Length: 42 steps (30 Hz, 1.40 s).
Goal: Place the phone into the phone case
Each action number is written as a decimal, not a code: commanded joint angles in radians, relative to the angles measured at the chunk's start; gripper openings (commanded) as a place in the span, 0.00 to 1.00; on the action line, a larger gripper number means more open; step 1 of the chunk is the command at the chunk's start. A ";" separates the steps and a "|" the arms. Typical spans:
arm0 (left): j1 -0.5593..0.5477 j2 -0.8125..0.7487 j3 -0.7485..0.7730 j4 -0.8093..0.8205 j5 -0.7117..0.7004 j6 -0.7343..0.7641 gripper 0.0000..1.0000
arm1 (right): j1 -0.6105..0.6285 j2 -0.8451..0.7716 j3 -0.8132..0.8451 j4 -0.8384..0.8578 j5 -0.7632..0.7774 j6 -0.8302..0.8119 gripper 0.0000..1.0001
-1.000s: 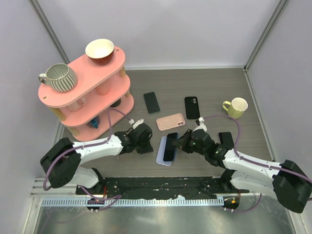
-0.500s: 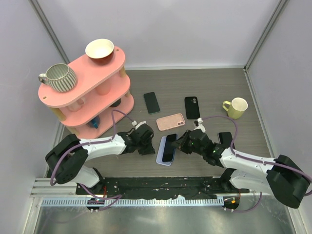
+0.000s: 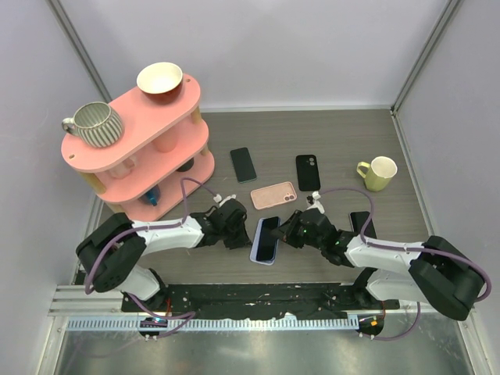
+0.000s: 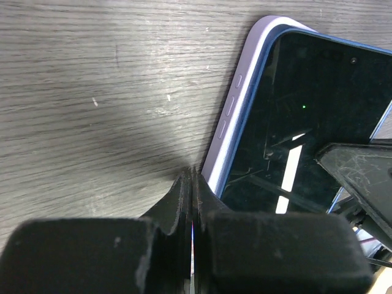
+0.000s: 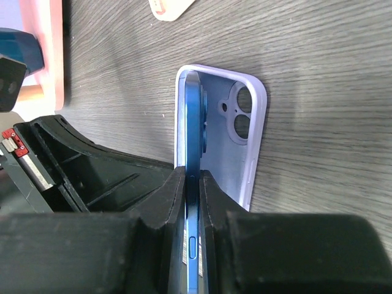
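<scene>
A lilac phone case lies open side up near the front middle of the table; it also shows in the left wrist view and in the right wrist view. A blue phone rests in it, tilted, left edge down in the case and right edge raised. My right gripper is shut on the phone's right edge. My left gripper is shut and empty, its fingertips against the case's left side at the table.
A pink three-tier shelf with a striped mug and a bowl stands at the back left. A black phone, a black case, a pink case, another phone and a yellow mug lie on the table.
My right gripper has moved left with the phone, bringing it lower over the case. My left gripper has edged closer to the case's left side.
</scene>
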 commanded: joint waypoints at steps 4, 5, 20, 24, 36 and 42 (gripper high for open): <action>-0.033 0.050 -0.007 0.071 0.031 -0.030 0.00 | 0.005 0.036 -0.019 0.115 -0.003 0.017 0.01; -0.038 0.058 -0.007 0.074 0.029 -0.031 0.00 | 0.005 0.039 -0.019 0.116 0.001 0.016 0.01; -0.044 0.082 0.012 0.065 0.014 -0.027 0.00 | 0.006 0.193 0.002 0.155 -0.117 -0.121 0.01; -0.044 0.081 0.012 0.057 0.015 -0.027 0.00 | 0.005 0.194 0.008 0.144 -0.110 -0.116 0.09; -0.044 0.038 0.006 0.019 -0.006 -0.028 0.00 | -0.014 -0.003 0.202 -0.238 0.018 -0.214 0.54; -0.044 0.006 0.016 -0.014 -0.006 -0.025 0.00 | -0.035 -0.065 0.287 -0.448 0.080 -0.286 0.60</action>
